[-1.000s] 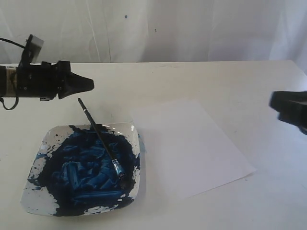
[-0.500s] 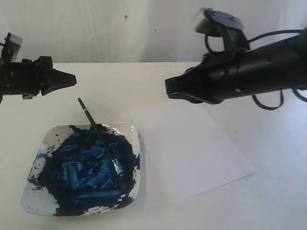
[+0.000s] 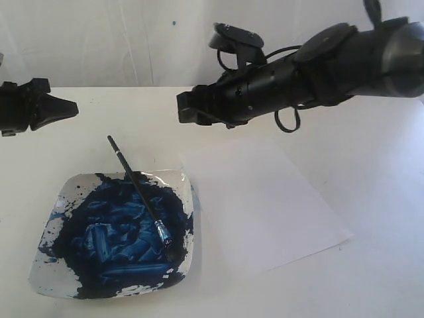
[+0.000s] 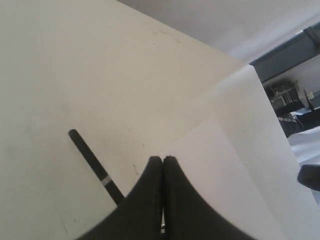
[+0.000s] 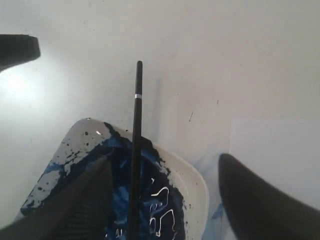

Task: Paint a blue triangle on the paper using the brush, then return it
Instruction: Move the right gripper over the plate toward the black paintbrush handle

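Note:
The brush (image 3: 139, 192) lies untouched across a square white plate (image 3: 63, 199) smeared with blue paint, its bristle tip in the paint and its black handle end sticking out over the table. To the right of the plate lies the white paper (image 3: 265, 205), blank, with no blue triangle showing. My right gripper (image 3: 185, 109) reaches in over the table behind the plate. In the right wrist view it (image 5: 166, 159) stands open above the brush handle (image 5: 137, 125), holding nothing. At the far left my left gripper (image 3: 66, 109) is shut and empty (image 4: 162, 158), near the handle end (image 4: 90, 160).
A white backdrop hangs behind the white table. The plate's rim (image 5: 197, 182) and a corner of the paper (image 5: 275, 150) show in the right wrist view. Faint blue smears mark the table between plate and paper.
My right arm has swung in from the right edge to above the table behind the plate. My left gripper has drawn back to the left. The brush has not moved.

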You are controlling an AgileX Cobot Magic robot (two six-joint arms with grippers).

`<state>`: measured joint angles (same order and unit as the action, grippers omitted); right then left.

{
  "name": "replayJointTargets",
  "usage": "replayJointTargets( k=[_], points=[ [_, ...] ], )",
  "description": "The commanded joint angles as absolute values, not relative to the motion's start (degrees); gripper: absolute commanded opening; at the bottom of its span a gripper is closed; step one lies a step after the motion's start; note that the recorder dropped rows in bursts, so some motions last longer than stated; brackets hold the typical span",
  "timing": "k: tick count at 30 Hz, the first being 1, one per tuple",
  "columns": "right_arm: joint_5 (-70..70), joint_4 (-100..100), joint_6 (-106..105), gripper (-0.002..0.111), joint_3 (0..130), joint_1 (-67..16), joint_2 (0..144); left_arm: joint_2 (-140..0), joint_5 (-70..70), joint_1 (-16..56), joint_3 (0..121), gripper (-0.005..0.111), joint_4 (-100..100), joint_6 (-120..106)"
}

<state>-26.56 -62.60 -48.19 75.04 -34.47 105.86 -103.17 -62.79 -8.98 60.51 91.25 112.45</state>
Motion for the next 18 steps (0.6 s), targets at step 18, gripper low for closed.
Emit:
replayJointTargets(
  k=[18],
  points=[
    [-25.78,-63.00,-46.69,0.069,106.69,-41.91,134.43,-102.74,-62.06,-11.32,60.80,0.000,91.26,112.09]
  ],
)
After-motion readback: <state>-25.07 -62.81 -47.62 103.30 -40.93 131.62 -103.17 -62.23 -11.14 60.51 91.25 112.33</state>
